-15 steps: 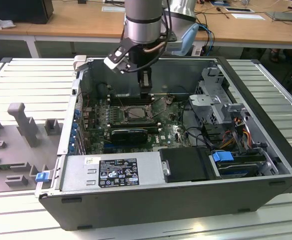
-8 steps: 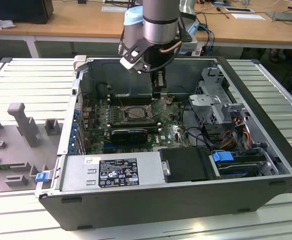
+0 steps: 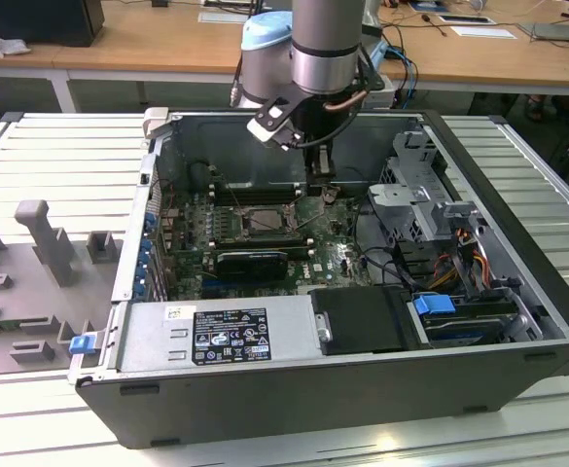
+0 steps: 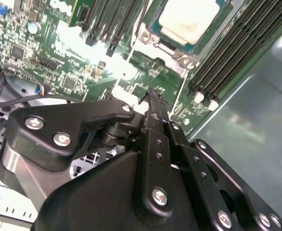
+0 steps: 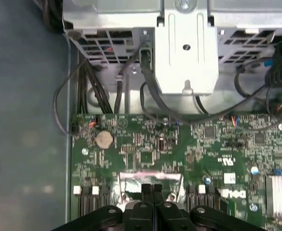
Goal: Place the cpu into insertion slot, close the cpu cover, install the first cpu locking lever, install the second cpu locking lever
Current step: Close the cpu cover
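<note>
Wooden desks run along the back, and a white slatted table [image 3: 51,146] carries an open computer case [image 3: 362,389] lying on its side. Inside the case, the gripper [image 3: 321,175] hangs low over the green board [image 5: 145,144]. In both wrist views its two black fingers [image 5: 145,195] are pressed together with only a thin seam between them, and nothing shows between them. In the second wrist view the tips [image 4: 153,96] point at the board near a corner of the insertion slot [image 3: 265,220], without touching the plate inside it.

The cpu [image 4: 189,19] lies in that slot, pale face up. The silvery cpu cover [image 4: 162,48] borders it, though I cannot tell whether the cover is fully down. Long black memory slots [image 4: 227,53] run beside the socket.

In the exterior view the gripper is just to the exterior view's right of the slot. Farther out, the first wrist view shows a round coin battery [image 5: 104,139] on the board, black cables [image 5: 150,96] looping past its edge, and a grey metal drive cage [image 5: 186,48] beyond them. A power supply [image 3: 226,336] sits along the near wall of the case.
</note>
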Controlling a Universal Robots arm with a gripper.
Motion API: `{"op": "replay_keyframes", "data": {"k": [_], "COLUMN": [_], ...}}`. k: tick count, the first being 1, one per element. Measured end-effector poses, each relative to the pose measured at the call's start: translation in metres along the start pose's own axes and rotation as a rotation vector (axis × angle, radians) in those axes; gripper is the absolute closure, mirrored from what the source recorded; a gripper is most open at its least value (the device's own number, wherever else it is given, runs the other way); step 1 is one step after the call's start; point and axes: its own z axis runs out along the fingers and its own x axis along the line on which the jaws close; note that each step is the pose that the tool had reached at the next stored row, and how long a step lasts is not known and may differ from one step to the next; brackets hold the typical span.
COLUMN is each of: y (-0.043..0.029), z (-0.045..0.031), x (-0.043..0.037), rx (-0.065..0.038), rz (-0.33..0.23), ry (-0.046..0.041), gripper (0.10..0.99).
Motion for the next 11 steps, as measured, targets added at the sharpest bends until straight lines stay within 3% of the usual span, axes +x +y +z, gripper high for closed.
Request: {"op": "replay_keyframes", "data": {"k": [5, 11], "y": [0.0101, 0.0171], "z": [0.0031, 0.0045], "x": [0.0001, 0.0006], "rx": [0.000, 0.000], "rz": [0.000, 0.000], "ry": [0.0000, 0.0001], "gripper": [0.980, 0.980]}}
